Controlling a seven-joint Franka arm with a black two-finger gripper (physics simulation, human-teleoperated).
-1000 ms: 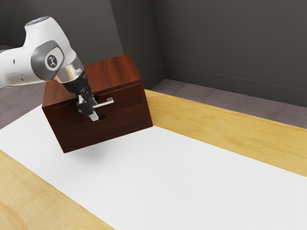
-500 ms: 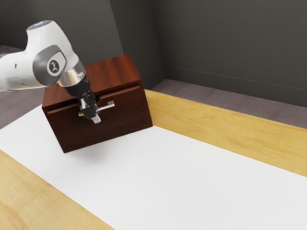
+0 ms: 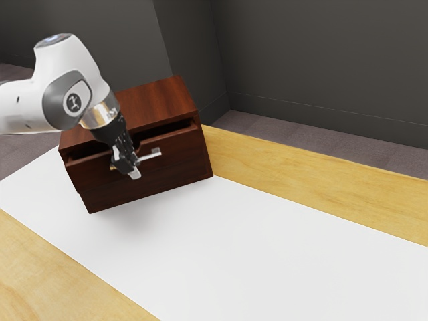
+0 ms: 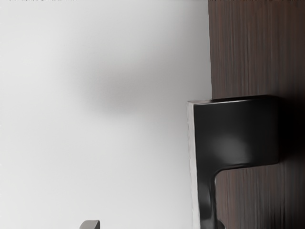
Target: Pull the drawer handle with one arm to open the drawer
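Gripper (image 3: 128, 164) hooking the handle (image 3: 150, 154) on the drawer (image 3: 177, 142).
The black fingers are wide apart around the end of the silver bar nearer the exterior view's left, one on each side, with the rest of the bar sticking out toward the right. The drawer is sitting slightly out of the box (image 3: 154, 100), a dark gap showing along its top edge. The box is resting on the white sheet (image 3: 234, 247).
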